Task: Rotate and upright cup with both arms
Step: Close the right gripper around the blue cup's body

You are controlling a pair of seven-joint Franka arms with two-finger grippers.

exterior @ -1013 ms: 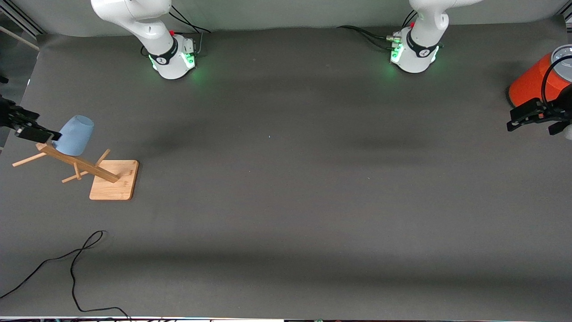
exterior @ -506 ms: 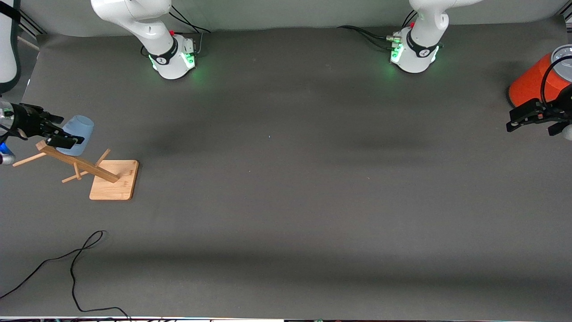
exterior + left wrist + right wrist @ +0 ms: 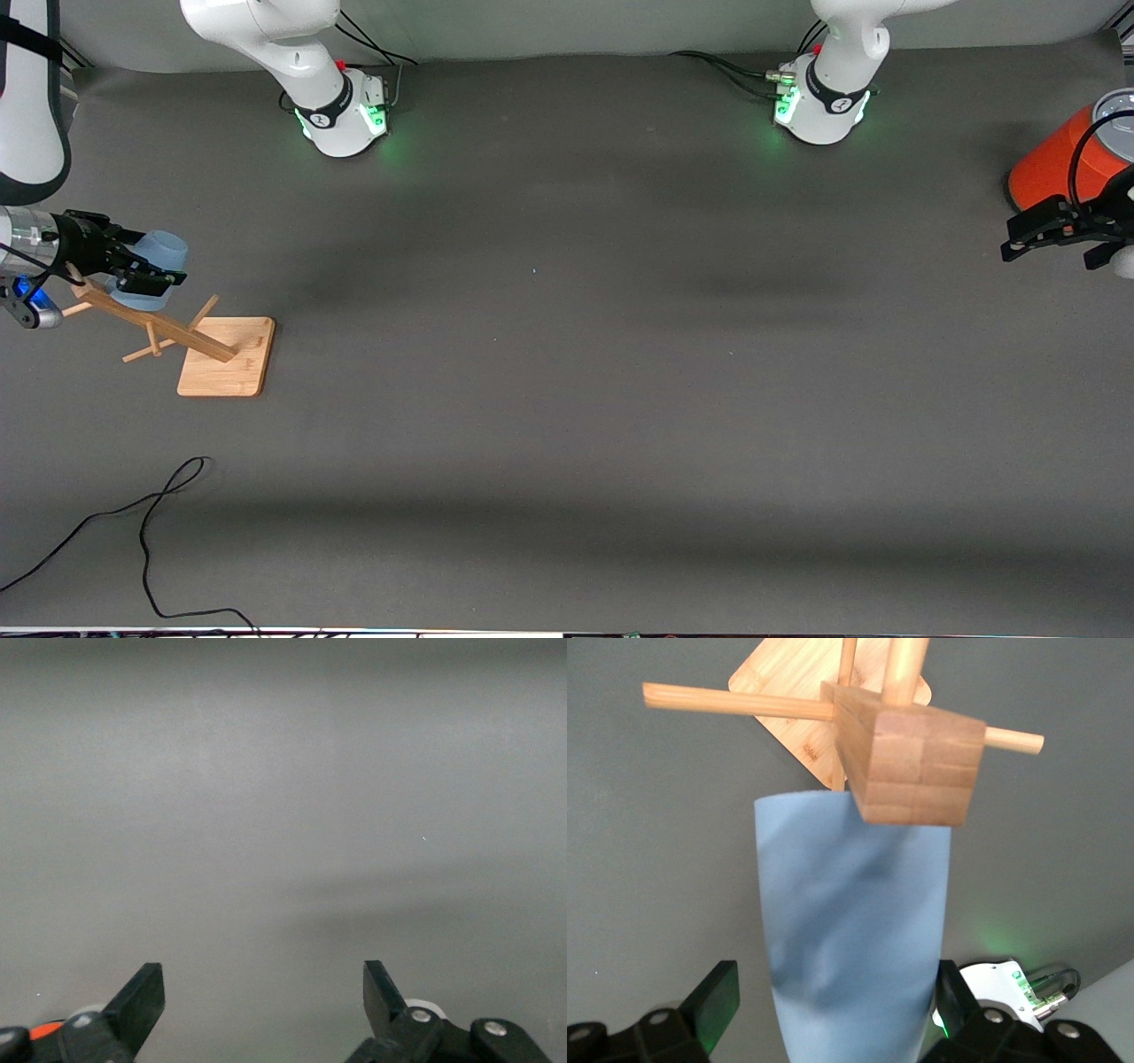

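Note:
The pale-blue cup (image 3: 168, 248) hangs upside down on a peg of the wooden rack (image 3: 226, 354) at the right arm's end of the table. My right gripper (image 3: 146, 260) is open, with one finger on each side of the cup. In the right wrist view the cup (image 3: 850, 939) fills the space between the fingers of the right gripper (image 3: 833, 992), under the rack's wooden block (image 3: 912, 762). My left gripper (image 3: 1014, 237) is open and empty, over the table beside the orange can (image 3: 1059, 159). The left wrist view shows the left gripper (image 3: 263, 983) over bare table.
A black cable (image 3: 151, 514) lies on the table nearer to the front camera than the rack. The rack's pegs stick out sideways around the cup. The two arm bases (image 3: 345, 106) (image 3: 819, 102) glow green.
My right gripper has moved in from the table's edge toward the cup, and its fingers now straddle it. The cup still hangs on the rack. The left arm has hardly moved.

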